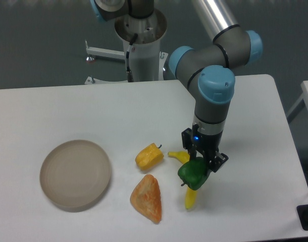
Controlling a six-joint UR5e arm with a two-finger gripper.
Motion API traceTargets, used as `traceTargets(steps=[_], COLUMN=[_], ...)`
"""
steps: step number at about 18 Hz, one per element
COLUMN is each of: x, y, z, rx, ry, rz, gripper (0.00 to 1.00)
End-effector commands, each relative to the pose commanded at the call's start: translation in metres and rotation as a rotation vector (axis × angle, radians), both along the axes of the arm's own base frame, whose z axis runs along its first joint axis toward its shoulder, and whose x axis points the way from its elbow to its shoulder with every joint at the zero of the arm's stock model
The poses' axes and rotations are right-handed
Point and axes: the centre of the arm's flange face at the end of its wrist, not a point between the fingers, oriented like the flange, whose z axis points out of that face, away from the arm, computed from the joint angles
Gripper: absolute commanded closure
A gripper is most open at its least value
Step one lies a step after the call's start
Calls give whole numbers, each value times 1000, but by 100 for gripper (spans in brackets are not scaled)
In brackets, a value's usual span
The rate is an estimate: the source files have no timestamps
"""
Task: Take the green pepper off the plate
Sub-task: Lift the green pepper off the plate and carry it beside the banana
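Far to the right of the plate (75,175), the gripper (200,165) is squeezed tight on the green pepper (193,173), high above a yellow banana (189,194), and the smooth pepper could slip out if the squeeze is weak.

You see the gripper (200,162) pointing down over the white table (53,111), its jaws closed on the green pepper (193,173). The pepper is high over a yellow banana (186,174) lying on the table. The plate (75,174) stands well apart to the left, with nothing on it. A yellow-orange pepper (149,157) and an orange wedge-shaped item (147,198) lie between plate and gripper.
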Motion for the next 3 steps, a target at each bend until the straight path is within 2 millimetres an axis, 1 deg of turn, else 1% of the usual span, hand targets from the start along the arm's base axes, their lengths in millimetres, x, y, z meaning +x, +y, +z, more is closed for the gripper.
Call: traceTargets(steps=[3], x=[0], y=[0], z=[0], rx=[1], ry=[1], rz=[0], gripper=[63])
